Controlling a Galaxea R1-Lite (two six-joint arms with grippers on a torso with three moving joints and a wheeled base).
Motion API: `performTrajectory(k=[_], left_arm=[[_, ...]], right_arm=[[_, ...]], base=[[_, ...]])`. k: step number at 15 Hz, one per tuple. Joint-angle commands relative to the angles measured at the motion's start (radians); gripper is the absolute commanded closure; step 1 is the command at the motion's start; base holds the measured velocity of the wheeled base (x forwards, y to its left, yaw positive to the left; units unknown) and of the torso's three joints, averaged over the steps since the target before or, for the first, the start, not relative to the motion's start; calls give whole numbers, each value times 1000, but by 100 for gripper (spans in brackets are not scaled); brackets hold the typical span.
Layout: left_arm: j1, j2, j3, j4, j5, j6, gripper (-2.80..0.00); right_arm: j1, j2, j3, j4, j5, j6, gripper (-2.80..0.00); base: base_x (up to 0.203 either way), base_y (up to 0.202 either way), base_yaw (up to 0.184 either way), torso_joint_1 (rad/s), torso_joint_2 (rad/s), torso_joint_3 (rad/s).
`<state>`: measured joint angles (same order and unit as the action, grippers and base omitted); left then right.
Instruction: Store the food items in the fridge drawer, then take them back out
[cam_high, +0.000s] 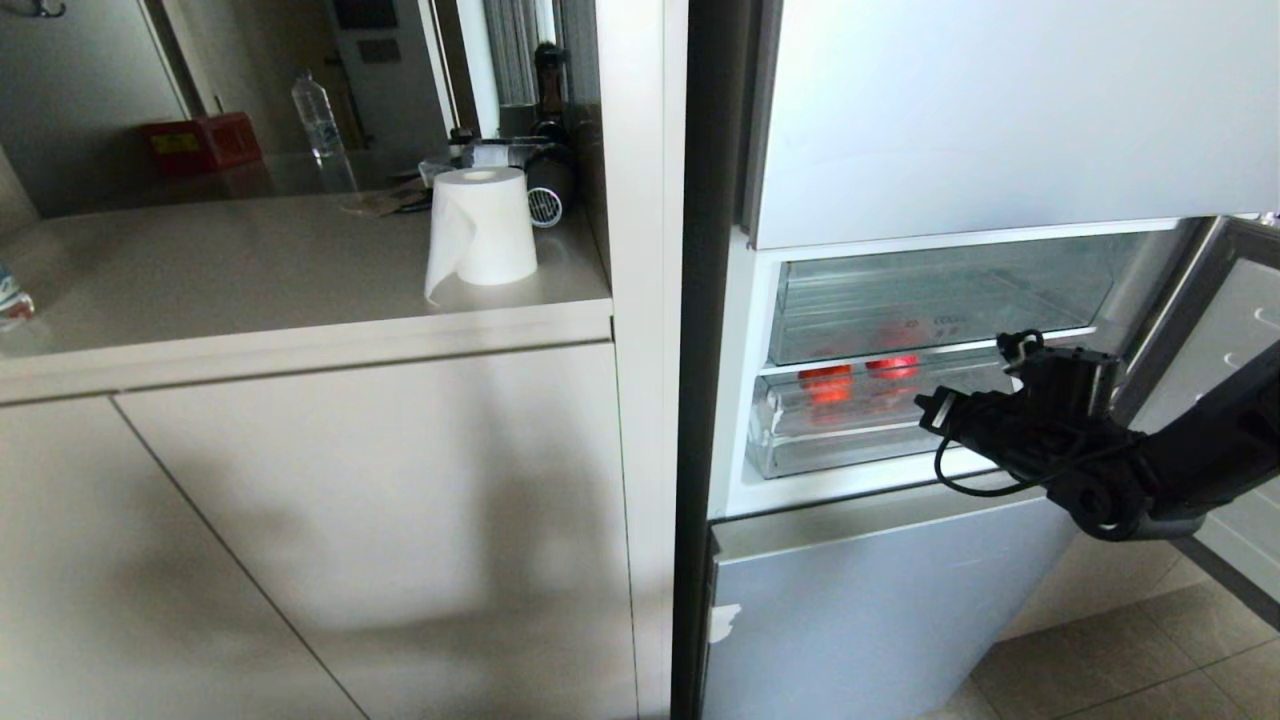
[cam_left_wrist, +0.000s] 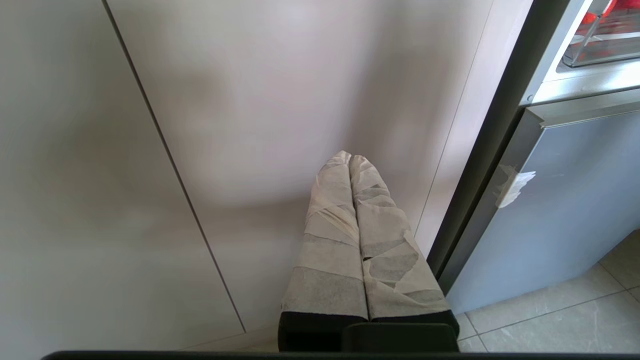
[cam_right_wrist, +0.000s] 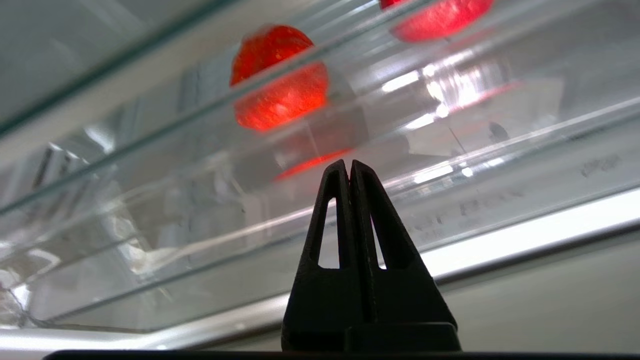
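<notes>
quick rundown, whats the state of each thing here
fridge door: open
fridge drawer: pushed in
red fruits: inside the drawer
right hand: shut, empty, pointing at the drawer front
left hand: shut, empty, by the cabinet
paper roll: upright on the counter, end hanging loose

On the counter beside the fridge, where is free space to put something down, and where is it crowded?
The counter is bare along its front edge, from the paper roll leftward to the object at the far-left edge. Behind the roll, by the fridge wall, it is crowded. A water bottle and a red box stand farther back.
</notes>
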<state>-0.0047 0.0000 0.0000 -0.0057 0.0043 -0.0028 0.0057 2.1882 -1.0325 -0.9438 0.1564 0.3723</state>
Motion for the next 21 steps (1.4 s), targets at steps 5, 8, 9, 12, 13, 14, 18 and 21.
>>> performTrajectory(k=[5,8,9,12,13,14,18,21], left_arm=[[0,2,0,0,0,0,0],[0,2,0,0,0,0,0],[0,2,0,0,0,0,0],[0,2,0,0,0,0,0],[0,2,0,0,0,0,0],[0,2,0,0,0,0,0],[0,2,0,0,0,0,0],[0,2,0,0,0,0,0]], right_arm=[[29,59,-74,-3,-8,14,0],[31,-12,82,-39,-6,17,0],[31,-50,157,-77,-6,18,0],[31,-263,383,-160,-7,9,0],[32,-359,449,-169,-7,0,0],[32,-451,510,-172,-7,-17,0],[27,-868,763,-89,-43,-134,0],[26,-1245,906,115,-113,-208,0]], base=[[0,0,0,0,0,0],[0,0,0,0,0,0],[0,0,0,0,0,0],[0,0,0,0,0,0],[0,0,0,0,0,0],[0,0,0,0,0,0],[0,0,0,0,0,0],[0,0,0,0,0,0]])
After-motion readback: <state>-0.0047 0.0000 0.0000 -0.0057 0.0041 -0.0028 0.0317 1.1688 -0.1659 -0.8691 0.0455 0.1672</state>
